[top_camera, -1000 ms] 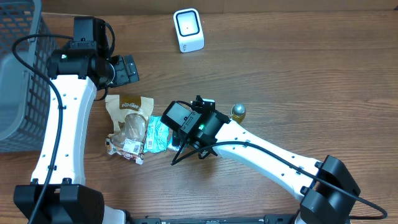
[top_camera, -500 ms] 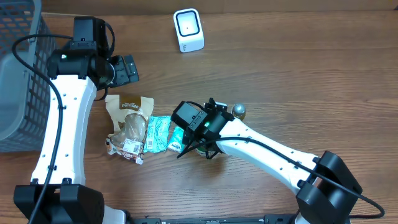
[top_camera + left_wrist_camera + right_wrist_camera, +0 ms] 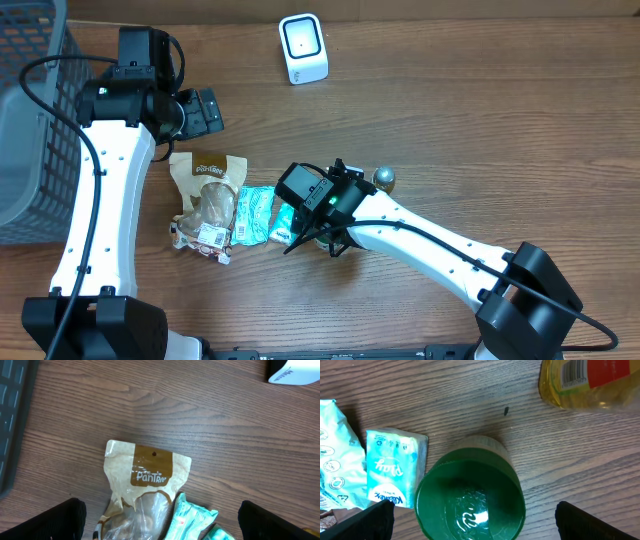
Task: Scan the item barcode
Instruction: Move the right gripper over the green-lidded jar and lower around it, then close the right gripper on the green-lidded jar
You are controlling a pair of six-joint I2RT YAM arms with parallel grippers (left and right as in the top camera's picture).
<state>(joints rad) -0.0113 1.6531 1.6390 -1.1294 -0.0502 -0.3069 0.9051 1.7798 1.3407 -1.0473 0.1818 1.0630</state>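
Observation:
A green round container (image 3: 470,492) stands upright on the table, seen from above. My right gripper (image 3: 480,527) is open right over it, one finger on each side, neither touching. In the overhead view the right gripper (image 3: 318,238) hides most of the container. The white barcode scanner (image 3: 302,48) stands at the table's far edge, and its corner (image 3: 295,372) shows in the left wrist view. My left gripper (image 3: 205,112) hangs open and empty above the brown PanTree bag (image 3: 145,477), with its fingertips wide apart (image 3: 167,527).
Two teal tissue packets (image 3: 262,214) lie beside the brown bag (image 3: 210,195); one packet (image 3: 395,467) is just left of the green container. A yellow bottle (image 3: 590,382) stands to its right, grey cap (image 3: 383,179) showing. A grey basket (image 3: 30,120) stands at the left edge.
The right arm has moved a little lower over the green container, then held still. The left arm has not moved.

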